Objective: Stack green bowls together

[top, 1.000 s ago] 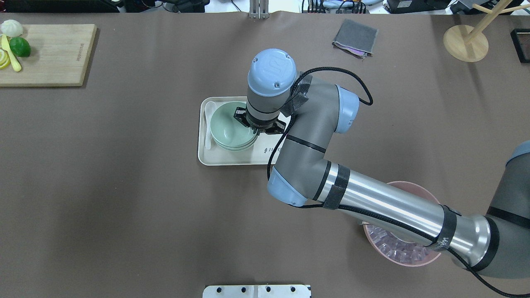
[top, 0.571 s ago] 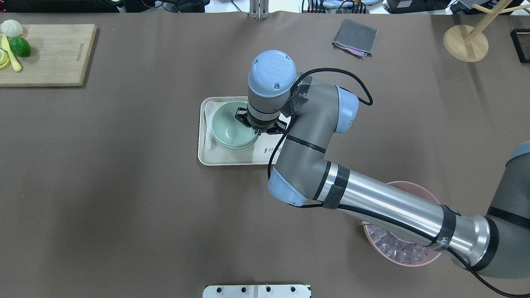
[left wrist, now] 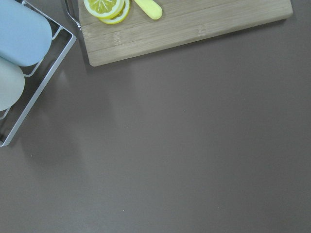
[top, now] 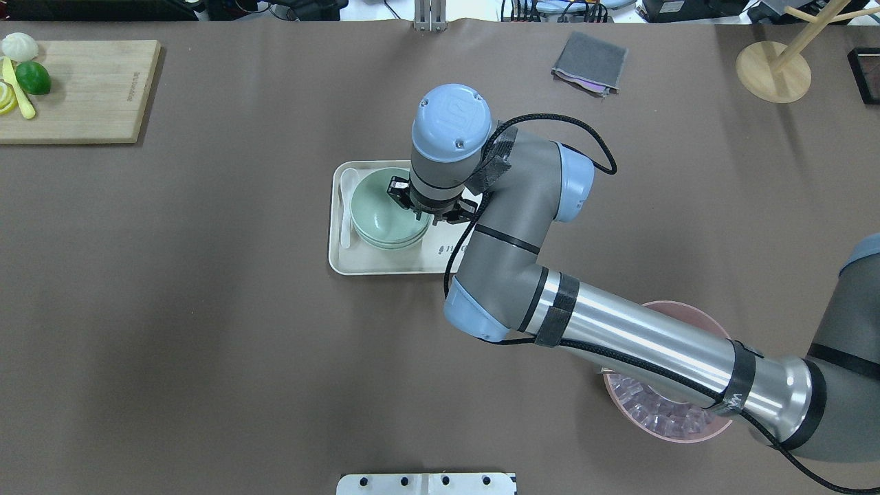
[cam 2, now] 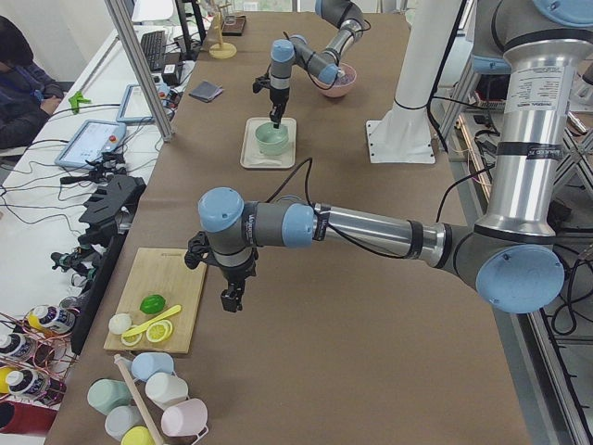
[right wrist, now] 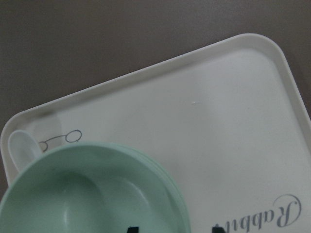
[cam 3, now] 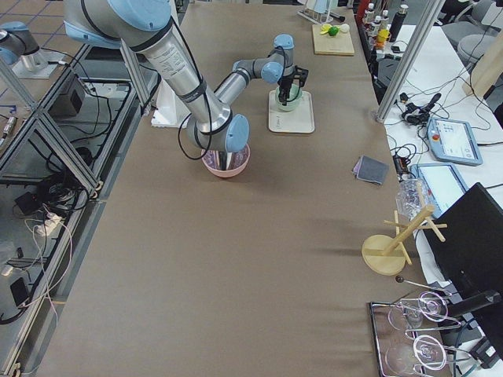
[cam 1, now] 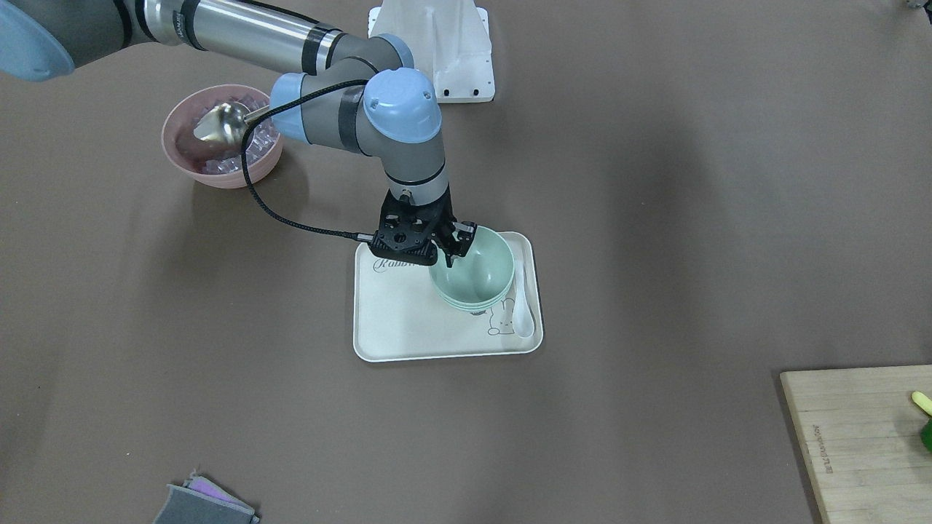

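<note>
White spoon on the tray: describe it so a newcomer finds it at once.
Find the cream tray mid-table. The green bowls sit stacked on it, and the white spoon lies flat beside them along the tray's short edge. It is the only slim white utensil there.

A long table [cam 3: 236, 259] is wearing a brown cover, aluminium posts [cam 3: 409, 55] are standing along one side, and tiled floor [cam 3: 23, 118] is showing beyond.
</note>
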